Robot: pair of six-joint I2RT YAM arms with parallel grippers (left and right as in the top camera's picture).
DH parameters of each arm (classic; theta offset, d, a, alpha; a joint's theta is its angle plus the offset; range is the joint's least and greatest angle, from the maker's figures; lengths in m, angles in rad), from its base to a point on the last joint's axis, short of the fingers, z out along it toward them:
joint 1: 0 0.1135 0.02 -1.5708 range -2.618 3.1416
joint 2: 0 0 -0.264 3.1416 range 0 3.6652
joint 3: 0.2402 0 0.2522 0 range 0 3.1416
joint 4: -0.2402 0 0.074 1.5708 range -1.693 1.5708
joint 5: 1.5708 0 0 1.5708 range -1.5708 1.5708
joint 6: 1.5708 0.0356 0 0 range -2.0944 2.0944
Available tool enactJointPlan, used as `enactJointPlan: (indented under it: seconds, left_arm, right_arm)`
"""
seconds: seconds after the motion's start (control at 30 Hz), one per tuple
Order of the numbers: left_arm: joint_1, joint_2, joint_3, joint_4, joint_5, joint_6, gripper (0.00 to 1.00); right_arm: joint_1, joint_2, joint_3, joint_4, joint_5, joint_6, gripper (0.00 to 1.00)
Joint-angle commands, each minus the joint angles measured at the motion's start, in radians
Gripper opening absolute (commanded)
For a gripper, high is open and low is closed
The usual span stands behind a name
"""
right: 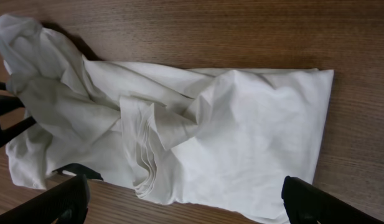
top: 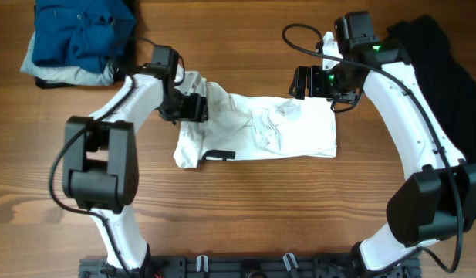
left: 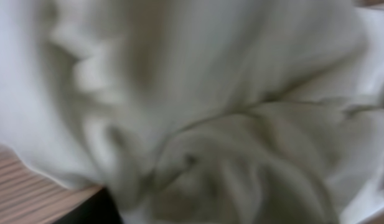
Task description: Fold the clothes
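White garment (top: 295,131): lay mid-tabletop (top: 245,208), right half flattened to a rough rectangle, left end bunched and rumpled. Left end effector (top: 193,106): sat at that bunch, grip impossible to tell, its own view all blurred cloth. Right end effector (top: 309,83): spread wide, empty, above the garment's far edge. Step judged: mid-fold. Next move likely called for smoothing the bunch, then folding it across

Robot lab bench: a wood-grain table (top: 245,212), a black mounting rail (top: 245,266) at 6 o'clock, a blue clothes pile (top: 79,35) at 11 o'clock, a black garment (top: 438,54) at 2 o'clock.
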Motion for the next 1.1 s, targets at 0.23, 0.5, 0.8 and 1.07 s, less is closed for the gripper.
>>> enactJointPlan:
  seconds: [0.23, 0.5, 0.8, 1.07]
  left_arm:
    - [0.067, -0.016, -0.012, -0.091, 0.103, -0.058, 0.04]
    - [0.147, -0.23, -0.005, -0.209, 0.039, -0.058, 0.04]
    - [0.031, -0.251, 0.053, -0.234, 0.055, -0.116, 0.04]
    - [-0.317, -0.23, 0.064, 0.063, 0.055, -0.428, 0.04]
  right_arm:
    - [0.007, -0.013, -0.098, 0.061, -0.05, 0.016, 0.11]
    - [0.007, 0.011, -0.427, 0.417, -0.25, 0.085, 0.04]
    - [0.009, 0.284, -0.46, 0.575, -0.271, 0.166, 0.05]
    - [0.009, 0.291, -0.46, 0.581, -0.28, 0.167, 0.04]
